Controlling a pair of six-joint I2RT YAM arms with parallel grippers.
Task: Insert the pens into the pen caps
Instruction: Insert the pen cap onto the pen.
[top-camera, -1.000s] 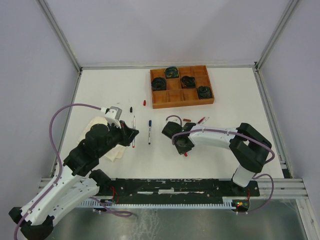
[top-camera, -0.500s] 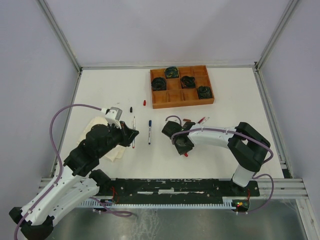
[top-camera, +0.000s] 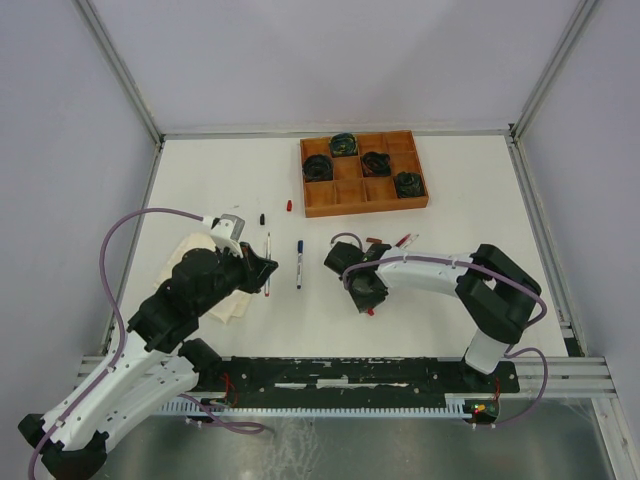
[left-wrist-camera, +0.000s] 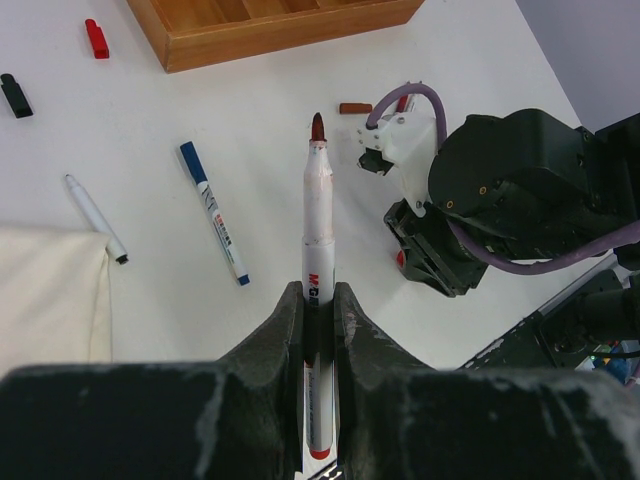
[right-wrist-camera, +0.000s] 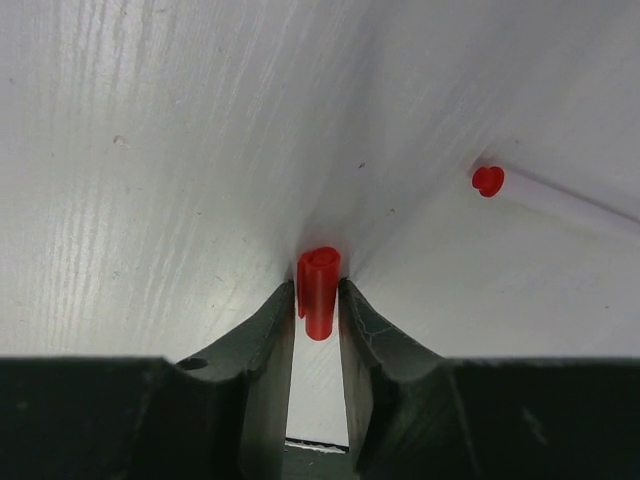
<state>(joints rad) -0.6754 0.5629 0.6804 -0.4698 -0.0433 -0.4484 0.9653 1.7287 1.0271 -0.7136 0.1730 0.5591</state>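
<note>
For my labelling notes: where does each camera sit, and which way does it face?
Top external: above and behind the arms, looking down on the table; the left arm and right arm both show.
Left wrist: on the left arm, looking along the left gripper, which grips a pen, toward the right arm.
Right wrist: on the right arm, looking down close at the table; the right gripper is closing on a red cap.
Shared: top and left wrist views both show the blue pen and wooden tray.
</note>
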